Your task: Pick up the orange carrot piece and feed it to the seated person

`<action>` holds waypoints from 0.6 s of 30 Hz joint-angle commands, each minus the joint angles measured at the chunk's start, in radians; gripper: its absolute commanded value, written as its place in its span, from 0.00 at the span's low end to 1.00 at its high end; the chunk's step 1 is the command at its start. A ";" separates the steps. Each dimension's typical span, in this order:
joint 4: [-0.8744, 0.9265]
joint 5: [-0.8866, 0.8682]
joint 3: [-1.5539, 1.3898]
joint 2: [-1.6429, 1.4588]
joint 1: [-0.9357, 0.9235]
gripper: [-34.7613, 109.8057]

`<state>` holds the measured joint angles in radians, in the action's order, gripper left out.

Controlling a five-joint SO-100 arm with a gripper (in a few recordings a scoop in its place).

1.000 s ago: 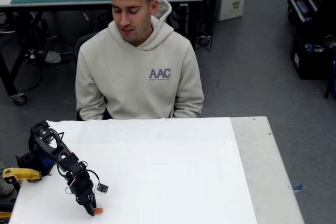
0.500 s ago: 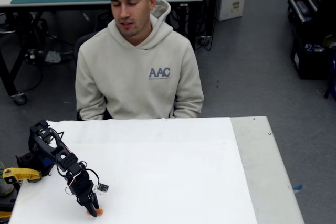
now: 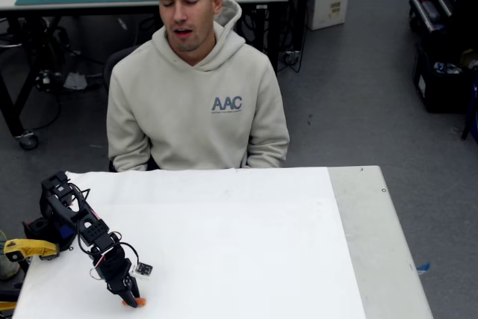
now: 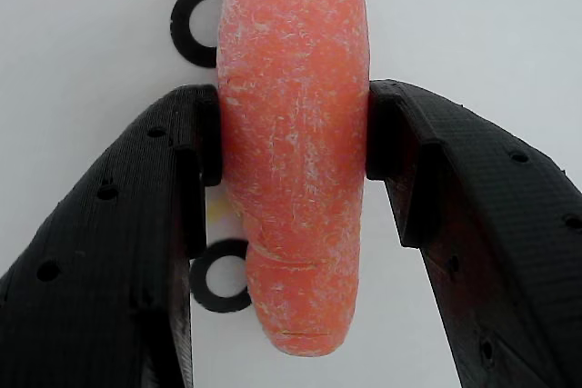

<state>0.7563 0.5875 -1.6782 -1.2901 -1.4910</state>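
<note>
The orange carrot piece point(image 4: 291, 152) stands lengthwise between my two black fingers point(image 4: 109, 252), and both pads press against its sides just above the white table. In the fixed view my gripper point(image 3: 133, 300) is shut on the carrot piece point(image 3: 140, 302) at the table's near left corner, with the black arm point(image 3: 82, 229) reaching down to it. The seated person point(image 3: 198, 102) in a light beige hoodie sits behind the far edge of the table, facing it, well away from the gripper.
A white sheet point(image 3: 246, 244) covers most of the table, with a bare grey strip point(image 3: 377, 252) on the right. A yellow clamp point(image 3: 26, 248) sits by the arm's base at the left edge. Two black rings point(image 4: 218, 274) are printed under the carrot.
The gripper has shifted slightly and closed around the carrot piece, which earlier stuck out to the right of the fingertips. The person has raised his head a little.
</note>
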 commanded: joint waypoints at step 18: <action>0.015 0.003 0.087 -0.163 0.100 0.22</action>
<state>0.7701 0.5783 -1.6674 -1.3223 -1.4143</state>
